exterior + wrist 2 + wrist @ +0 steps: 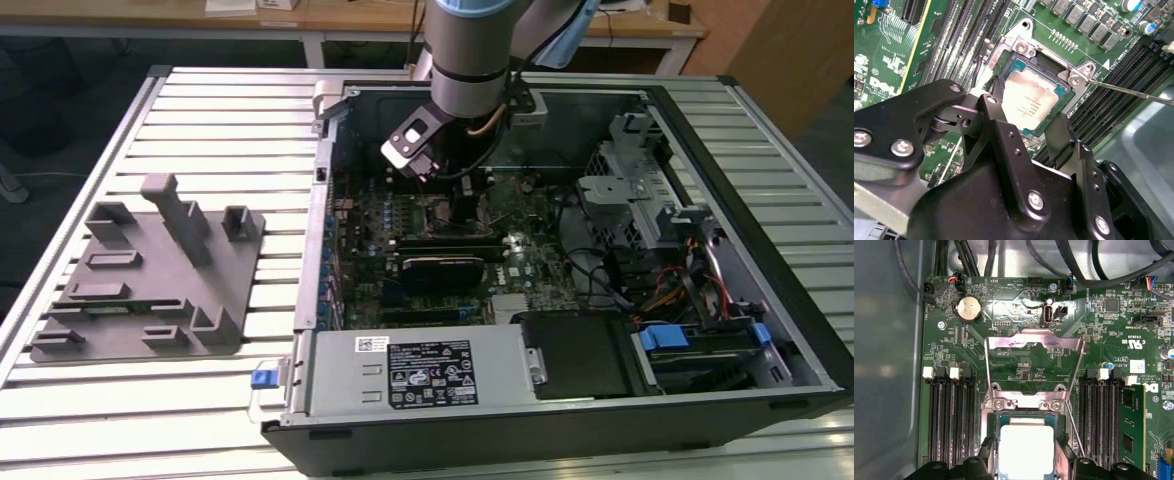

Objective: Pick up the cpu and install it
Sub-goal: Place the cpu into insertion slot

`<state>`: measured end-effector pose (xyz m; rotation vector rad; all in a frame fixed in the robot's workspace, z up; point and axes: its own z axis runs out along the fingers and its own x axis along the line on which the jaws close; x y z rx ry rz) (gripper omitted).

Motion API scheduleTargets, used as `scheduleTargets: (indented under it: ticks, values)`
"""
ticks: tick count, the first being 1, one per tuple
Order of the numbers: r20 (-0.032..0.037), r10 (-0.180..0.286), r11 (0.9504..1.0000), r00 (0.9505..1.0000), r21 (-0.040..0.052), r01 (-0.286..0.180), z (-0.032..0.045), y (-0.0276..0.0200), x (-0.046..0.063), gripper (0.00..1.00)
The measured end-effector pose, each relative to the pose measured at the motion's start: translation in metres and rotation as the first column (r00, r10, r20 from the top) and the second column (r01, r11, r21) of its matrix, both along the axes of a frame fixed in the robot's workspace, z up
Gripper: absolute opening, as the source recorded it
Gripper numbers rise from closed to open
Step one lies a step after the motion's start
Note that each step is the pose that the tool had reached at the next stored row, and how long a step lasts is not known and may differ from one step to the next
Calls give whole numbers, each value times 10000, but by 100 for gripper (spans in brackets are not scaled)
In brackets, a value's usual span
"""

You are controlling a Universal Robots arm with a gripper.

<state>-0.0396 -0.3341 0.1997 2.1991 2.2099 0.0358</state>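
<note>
Arm (467,60), grey with blue caps, reaches down into the open black tower computer case (534,440), which lies on a slatted metal table (200,100).

Black two-finger gripper (1026,107) (1026,460) is down over the green motherboard (1019,365). The cpu (1029,102) (1026,447), a small flat square chip with a pale silver metal top, lies between the fingers (1004,135) and sits level inside the square metal-framed socket (1021,47). In both wrist views the fingers are part open at opposite edges of the cpu, not yet closed on it.

Shiny metal load plate (1031,347) is hinged open, just beyond the fingertips. Thin steel lever rod (1134,92) (1074,432) runs just outside one finger. Rows of black memory slots (949,420) flank both fingers on their outer sides. One long green memory module (1131,425) stands in the far row.

A grey moulded fixture block (147,280) sits on the table outside the case, well apart from the gripper.
</note>
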Motion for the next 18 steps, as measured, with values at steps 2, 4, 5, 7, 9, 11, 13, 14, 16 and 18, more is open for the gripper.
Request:
scheduleTargets:
  ticks: [2,4,5,7,9,11,13,14,16,18]
  values:
    - [0,0,10000,10000,0,0,1,0,0,58]
    - [0,0,10000,10000,0,0,2,0,0,52]
    - [0,0,10000,10000,0,0,2,0,0,45]
    - [0,0,10000,10000,-1,0,4,0,0,34]
    - [0,0,10000,10000,-1,0,5,0,0,34]
    - [0,0,10000,10000,-1,0,6,0,0,22]
    - [0,0,10000,10000,1,0,6,0,0,16]
    - [0,0,10000,10000,0,0,7,0,0,11]
    - [0,0,10000,10000,0,0,9,0,0,11]
    - [0,0,10000,10000,0,0,10,0,0,11]
